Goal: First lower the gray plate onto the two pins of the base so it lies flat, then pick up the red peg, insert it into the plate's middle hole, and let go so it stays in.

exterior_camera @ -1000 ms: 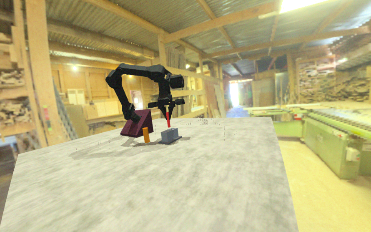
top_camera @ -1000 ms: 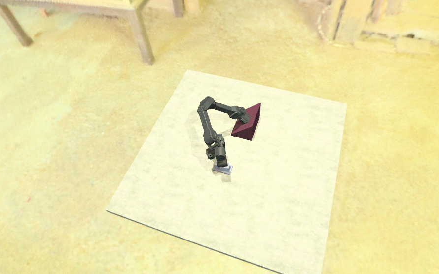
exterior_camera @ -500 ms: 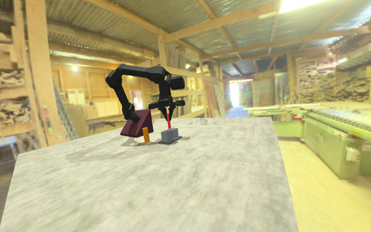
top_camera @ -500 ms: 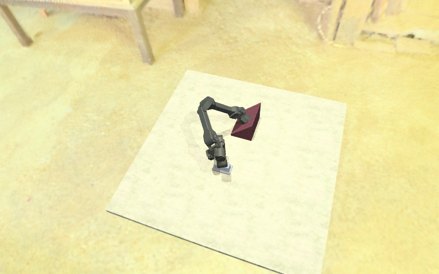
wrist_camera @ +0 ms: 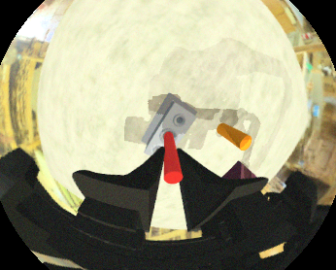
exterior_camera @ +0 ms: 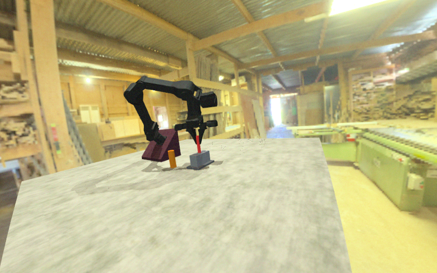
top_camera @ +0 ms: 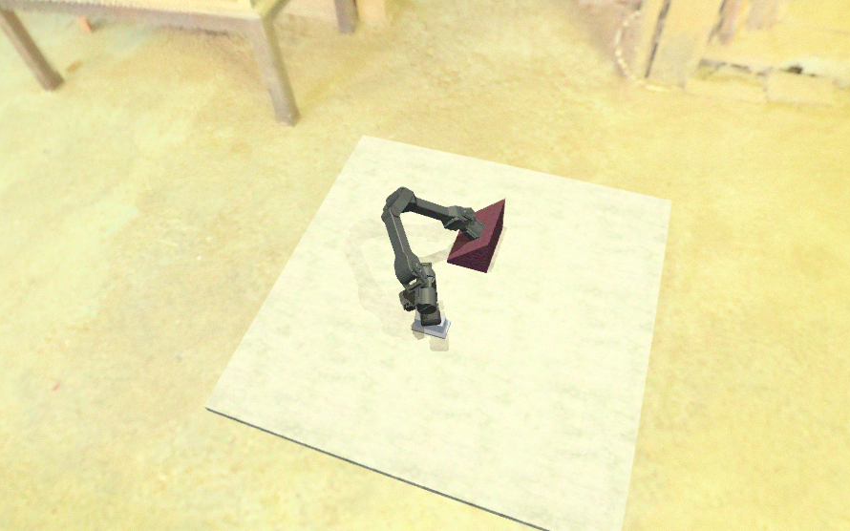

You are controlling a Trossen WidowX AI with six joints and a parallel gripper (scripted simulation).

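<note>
My gripper (exterior_camera: pixel 198 139) (wrist_camera: pixel 169 151) is shut on the red peg (exterior_camera: pixel 198 148) (wrist_camera: pixel 173 165) and holds it near upright over the gray plate (exterior_camera: pixel 200 159) (wrist_camera: pixel 184 110). The peg's lower end is at the plate's middle hole, level with the top face or just above it; I cannot tell whether it has entered. The plate lies flat on the base (top_camera: pixel 418 328) (exterior_camera: pixel 198 167) (wrist_camera: pixel 154 121). One end hole shows in the wrist view with a pin in it; the other end is partly hidden behind a finger. In the top view the arm hides the peg and fingertips.
An orange cylinder (exterior_camera: pixel 172 158) (wrist_camera: pixel 234 136) stands upright beside the base, on the side toward the arm's mount. The maroon wedge (top_camera: pixel 476 256) (exterior_camera: pixel 175 145) (wrist_camera: pixel 238 171) that carries the arm is behind it. The pale table top (top_camera: pixel 514 383) (exterior_camera: pixel 213 217) extends around them.
</note>
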